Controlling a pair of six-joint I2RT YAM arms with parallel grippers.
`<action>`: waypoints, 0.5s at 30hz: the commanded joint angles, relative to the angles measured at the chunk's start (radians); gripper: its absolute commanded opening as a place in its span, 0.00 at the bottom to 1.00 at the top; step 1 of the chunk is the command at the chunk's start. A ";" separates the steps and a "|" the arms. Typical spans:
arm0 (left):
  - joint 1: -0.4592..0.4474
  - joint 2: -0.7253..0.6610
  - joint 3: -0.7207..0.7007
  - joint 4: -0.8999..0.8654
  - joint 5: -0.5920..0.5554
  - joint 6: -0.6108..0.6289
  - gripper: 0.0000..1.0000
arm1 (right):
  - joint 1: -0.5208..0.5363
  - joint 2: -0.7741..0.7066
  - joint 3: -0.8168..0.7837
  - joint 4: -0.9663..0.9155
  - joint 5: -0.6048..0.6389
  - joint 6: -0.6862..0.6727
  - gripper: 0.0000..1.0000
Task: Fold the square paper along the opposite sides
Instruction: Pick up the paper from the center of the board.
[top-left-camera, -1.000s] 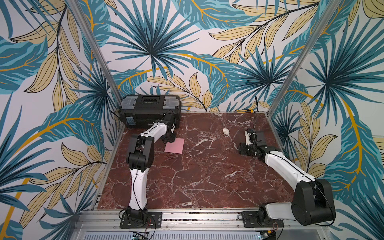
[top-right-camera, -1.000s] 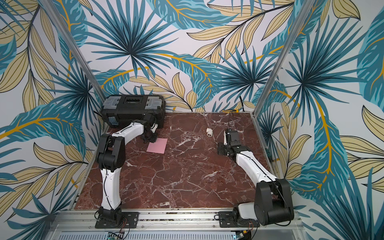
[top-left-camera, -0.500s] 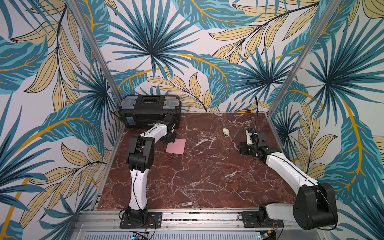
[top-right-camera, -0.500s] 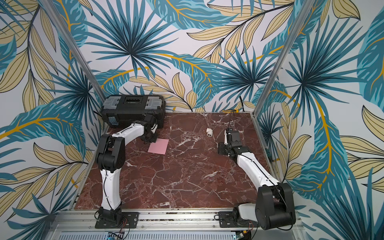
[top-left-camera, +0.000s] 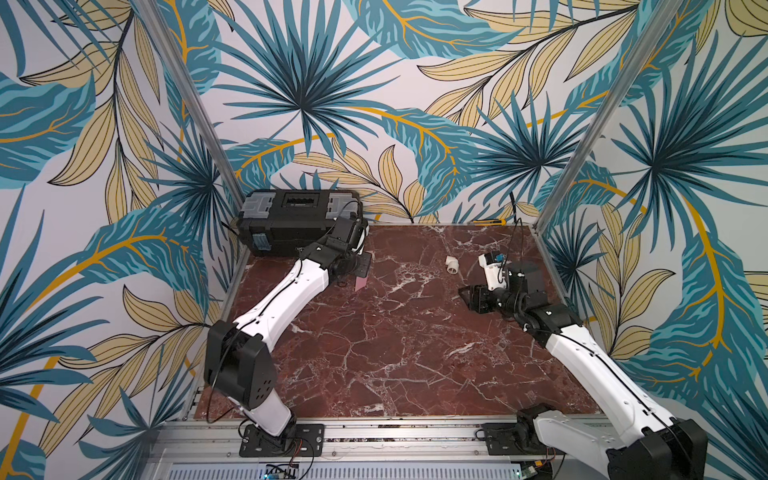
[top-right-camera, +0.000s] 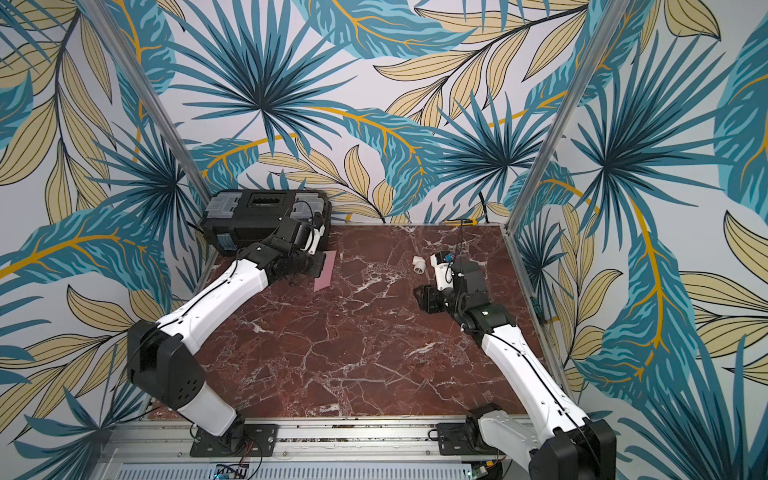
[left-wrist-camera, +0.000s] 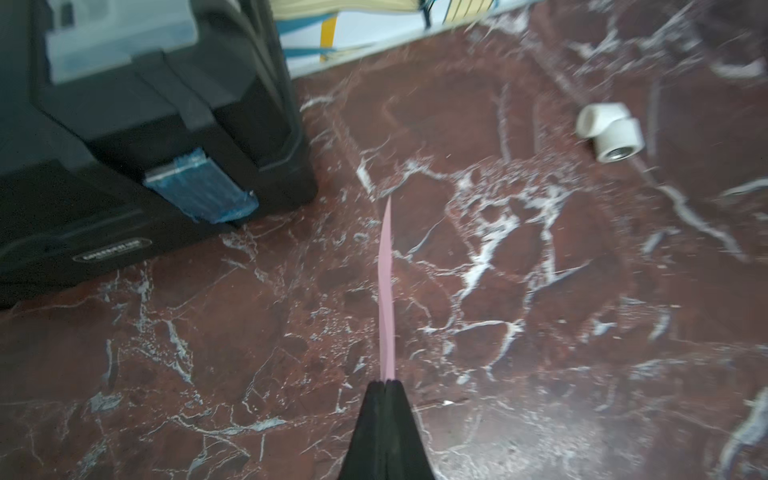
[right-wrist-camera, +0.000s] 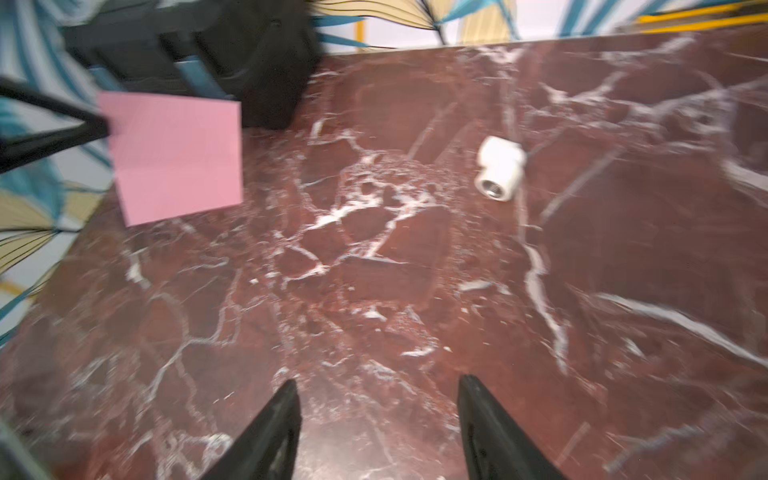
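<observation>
Your left pincer (left-wrist-camera: 386, 381) hangs high over the marble table (top-left-camera: 395, 353), just beside the black toolbox (top-left-camera: 291, 224). It is clenched on one edge of the pink square paper (left-wrist-camera: 387, 291), which juts out from its tips, turned up on edge. Your right pincer (right-wrist-camera: 379, 380) stands released and empty, well apart from the paper. You have the white pipe elbow (top-left-camera: 452, 264) between the two pincers, nearer the right.

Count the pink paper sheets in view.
1. The square paper is pinched in the shut left pincer, held on edge near the black toolbox. More could hide behind the toolbox.
</observation>
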 joint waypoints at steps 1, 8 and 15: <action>-0.058 -0.072 -0.023 0.003 0.022 -0.049 0.00 | 0.019 -0.027 -0.063 0.236 -0.344 -0.003 0.68; -0.158 -0.223 0.015 0.020 0.112 -0.063 0.00 | 0.023 0.034 -0.052 0.497 -0.588 -0.004 0.71; -0.201 -0.360 0.006 0.099 0.253 -0.065 0.00 | 0.023 0.038 0.054 0.375 -0.620 -0.183 0.71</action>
